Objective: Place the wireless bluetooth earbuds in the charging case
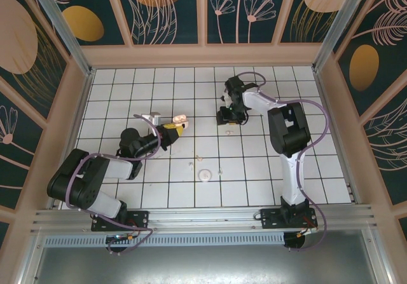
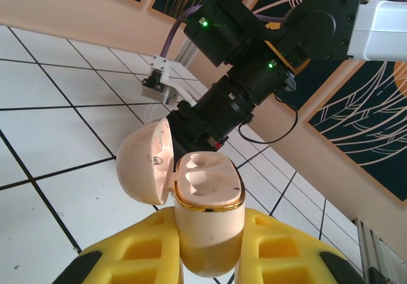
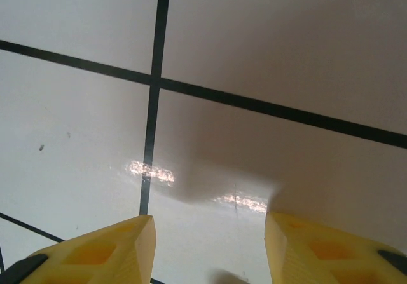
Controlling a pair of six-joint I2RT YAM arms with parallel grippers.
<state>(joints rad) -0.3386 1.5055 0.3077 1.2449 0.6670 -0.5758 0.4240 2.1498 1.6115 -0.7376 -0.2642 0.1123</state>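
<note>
— State of the left gripper [image 1: 173, 129]?

— Clenched on the charging case [image 1: 180, 119]. Pinches its lower body between the yellow fingers [image 2: 280, 249], from 9 and 3 o'clock in the left wrist view.

— And the lid?

— Hinged open, hanging off at 9 o'clock of the body. Shows two moulded pink wells facing the camera, ringed with a gold rim.

— Where over the table [image 1: 267, 189]?

— Lifted off the white tiles, at about 10 o'clock of the grid's middle in the top view.

— State of the right gripper [image 1: 227, 115]?

— Released. Pointed down at the tiles, yellow fingers apart, with bare tile and dark grout lines between them in its own wrist view. Sits at about 1 o'clock of the grid's middle, at 3 o'clock of the case and apart from it.

— Any sign of the earbuds [image 1: 191, 165]?

— Hard to call. Two tiny pale specks on the tiles, at 10 and at 2 o'clock of a round pale disc [image 1: 204, 175], itself at 6 o'clock of the middle. Too small to tell for certain. Also a small pale bit [image 1: 229, 131] just at 6 o'clock of the right gripper; cannot tell what.
</note>
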